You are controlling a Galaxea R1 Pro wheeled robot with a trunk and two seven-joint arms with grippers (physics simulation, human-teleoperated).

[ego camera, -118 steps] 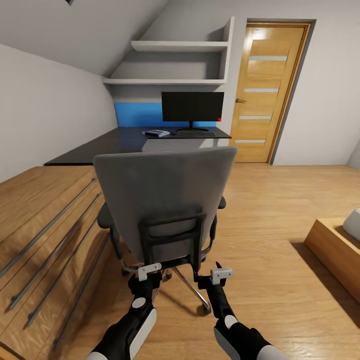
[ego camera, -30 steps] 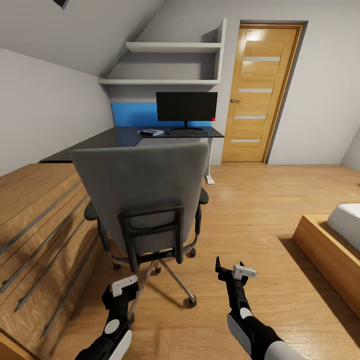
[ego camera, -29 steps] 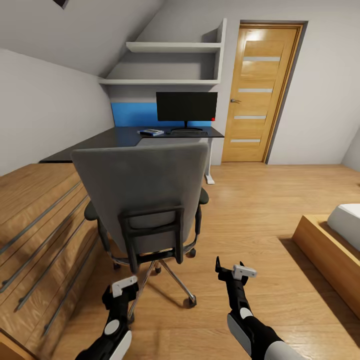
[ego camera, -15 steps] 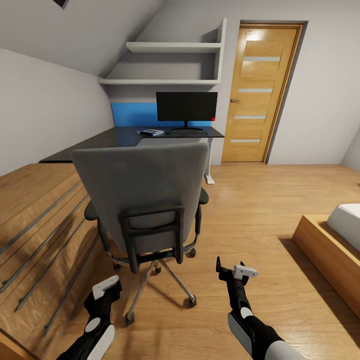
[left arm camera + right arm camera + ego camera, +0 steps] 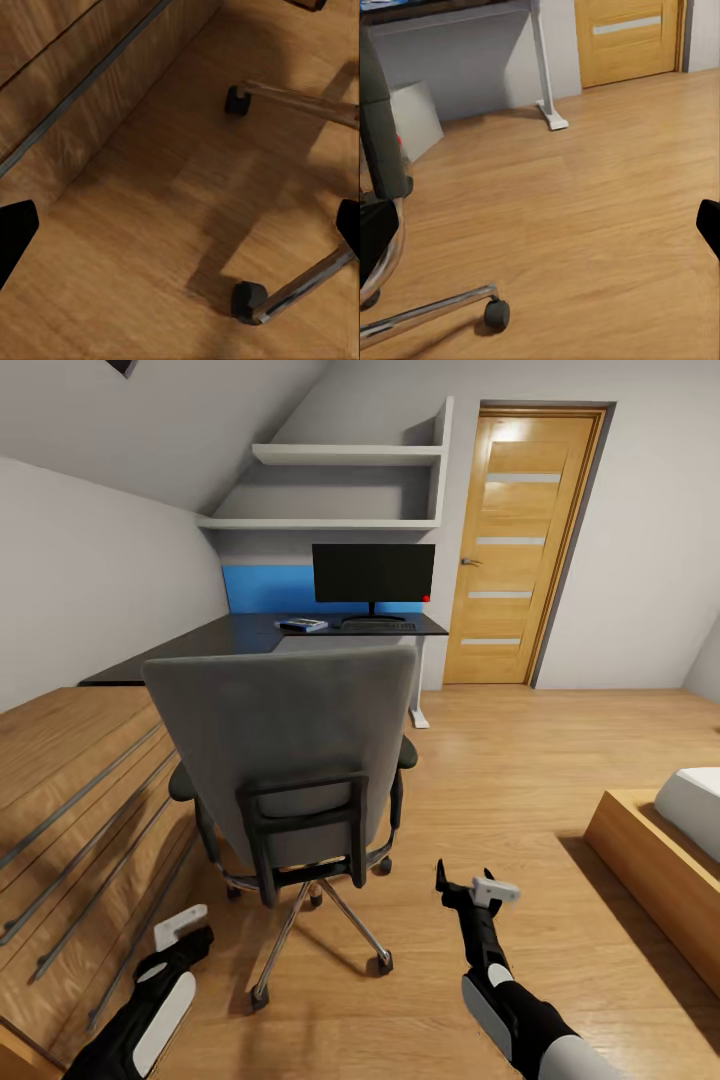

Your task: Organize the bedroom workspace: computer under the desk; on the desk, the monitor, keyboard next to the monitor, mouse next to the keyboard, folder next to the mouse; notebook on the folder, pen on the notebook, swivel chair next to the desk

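The grey swivel chair (image 5: 285, 750) stands with its back to me, between me and the black desk (image 5: 230, 640). On the desk stand the monitor (image 5: 373, 573), the keyboard (image 5: 378, 626) in front of it and the blue folder (image 5: 302, 625) to its left. The mouse, notebook and pen are too small to make out. The grey computer (image 5: 412, 120) sits under the desk. My left gripper (image 5: 183, 935) hangs low by the dresser, open (image 5: 180, 232) over the floor near a chair castor (image 5: 247, 300). My right gripper (image 5: 468, 888) is open (image 5: 540, 232), right of the chair base.
A wooden dresser (image 5: 70, 800) with long bar handles runs along the left, close to my left arm. A wooden bed frame (image 5: 660, 870) sits at the right. A wooden door (image 5: 515, 540) stands beyond the desk's white leg (image 5: 544, 67). Open floor lies right of the chair.
My base backed away from the chair earlier. In the last second my left arm drew back and left, away from the chair base. The right gripper barely shifted.
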